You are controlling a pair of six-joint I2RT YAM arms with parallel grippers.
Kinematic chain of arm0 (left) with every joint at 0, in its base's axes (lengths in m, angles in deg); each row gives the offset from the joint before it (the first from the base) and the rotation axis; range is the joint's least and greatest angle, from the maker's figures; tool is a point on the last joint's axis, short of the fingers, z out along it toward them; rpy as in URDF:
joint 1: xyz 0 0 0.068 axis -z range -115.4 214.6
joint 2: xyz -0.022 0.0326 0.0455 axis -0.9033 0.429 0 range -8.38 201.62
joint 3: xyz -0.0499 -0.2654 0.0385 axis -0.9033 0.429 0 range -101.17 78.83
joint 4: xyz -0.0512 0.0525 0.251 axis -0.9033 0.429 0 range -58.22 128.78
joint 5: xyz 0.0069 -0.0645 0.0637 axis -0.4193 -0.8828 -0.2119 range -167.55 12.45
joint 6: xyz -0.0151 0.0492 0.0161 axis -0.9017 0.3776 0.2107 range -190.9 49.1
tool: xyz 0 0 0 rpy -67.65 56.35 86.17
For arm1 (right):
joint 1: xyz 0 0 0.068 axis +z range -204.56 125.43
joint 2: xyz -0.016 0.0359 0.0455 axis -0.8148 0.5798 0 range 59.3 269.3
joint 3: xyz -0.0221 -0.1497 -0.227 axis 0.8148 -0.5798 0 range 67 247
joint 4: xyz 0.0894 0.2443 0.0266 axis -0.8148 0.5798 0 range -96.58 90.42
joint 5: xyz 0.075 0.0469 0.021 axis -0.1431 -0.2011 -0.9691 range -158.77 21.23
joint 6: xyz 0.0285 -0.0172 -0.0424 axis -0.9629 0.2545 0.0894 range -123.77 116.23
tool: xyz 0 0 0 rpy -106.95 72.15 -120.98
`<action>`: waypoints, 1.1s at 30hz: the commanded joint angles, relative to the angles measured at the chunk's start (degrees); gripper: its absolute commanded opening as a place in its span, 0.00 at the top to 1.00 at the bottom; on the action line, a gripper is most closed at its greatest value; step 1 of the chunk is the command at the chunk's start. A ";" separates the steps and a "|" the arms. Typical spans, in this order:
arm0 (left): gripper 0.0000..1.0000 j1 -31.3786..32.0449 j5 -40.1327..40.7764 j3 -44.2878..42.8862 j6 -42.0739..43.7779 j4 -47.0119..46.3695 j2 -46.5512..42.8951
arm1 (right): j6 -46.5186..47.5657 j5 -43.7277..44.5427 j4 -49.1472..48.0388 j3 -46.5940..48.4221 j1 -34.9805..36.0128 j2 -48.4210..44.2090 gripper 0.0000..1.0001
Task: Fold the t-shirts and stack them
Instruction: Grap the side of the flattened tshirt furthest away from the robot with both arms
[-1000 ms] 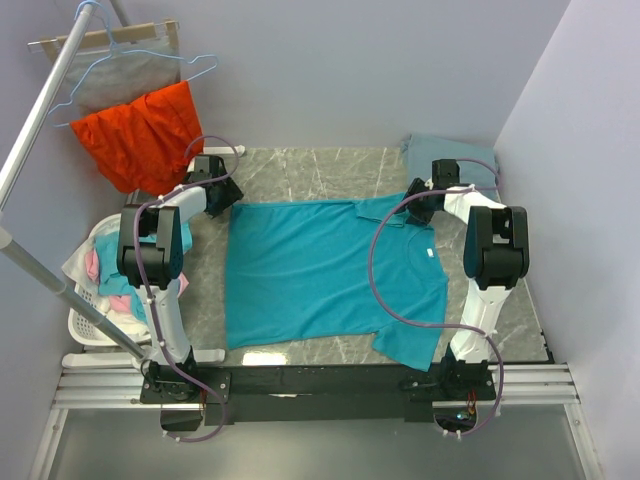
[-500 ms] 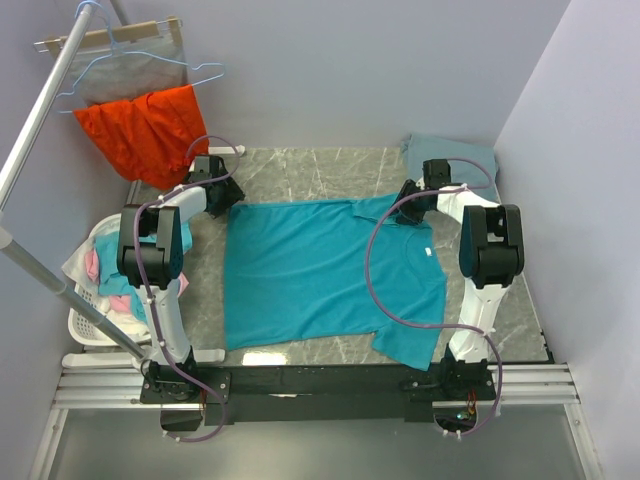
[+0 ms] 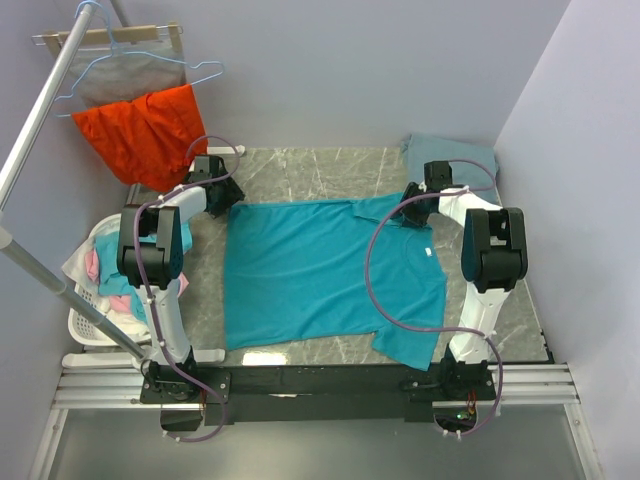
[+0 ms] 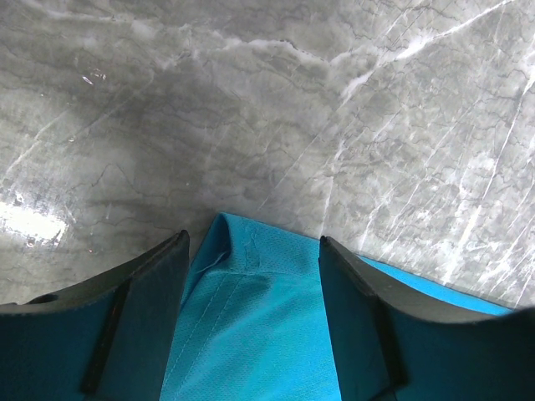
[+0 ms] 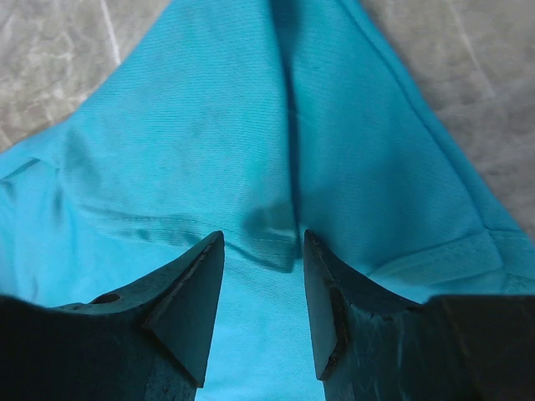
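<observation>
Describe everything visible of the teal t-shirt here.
The teal t-shirt is soft cloth, short-sleeved, with a small white neck label. It lies spread flat on the grey marble table, hem toward the left arm, neck toward the right. The left pincer straddles its far hem corner; the right pincer straddles a crease by the far sleeve, both open.

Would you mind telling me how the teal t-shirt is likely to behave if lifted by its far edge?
Probably floppy: the teal t-shirt lies flat with creases by the right gripper, so it should sag between grip points. Likely light, as the cloth looks thin. Its near part may drag over the smooth table.
</observation>
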 commanded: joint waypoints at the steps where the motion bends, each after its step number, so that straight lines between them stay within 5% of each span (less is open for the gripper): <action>1: 0.31 0.03 -0.73 -0.88 0.69 -1.47 -1.12 | 0.78 3.29 0.83 -1.03 0.72 -3.53 0.50; 12: 0.33 0.30 -1.69 -0.97 0.61 -1.56 -0.95 | 0.60 -0.49 -0.40 0.55 0.90 -1.07 0.65; 18: 0.33 0.30 -1.70 -1.14 0.61 -1.29 -0.95 | 0.87 -0.66 -1.45 -0.15 0.81 -2.39 1.00; 25: 0.33 0.38 -2.31 -2.28 -0.01 -0.33 -0.33 | 1.13 -1.01 -1.89 -0.94 0.90 -3.97 1.00; 29: 0.65 0.47 -2.40 -1.94 0.34 0.03 -0.07 | 1.22 -1.01 -1.89 -0.85 0.90 -4.15 1.00; 33: 0.84 0.47 -1.70 -0.62 0.69 -0.59 -0.25 | 1.31 -1.37 -1.63 -0.68 0.90 -4.15 1.00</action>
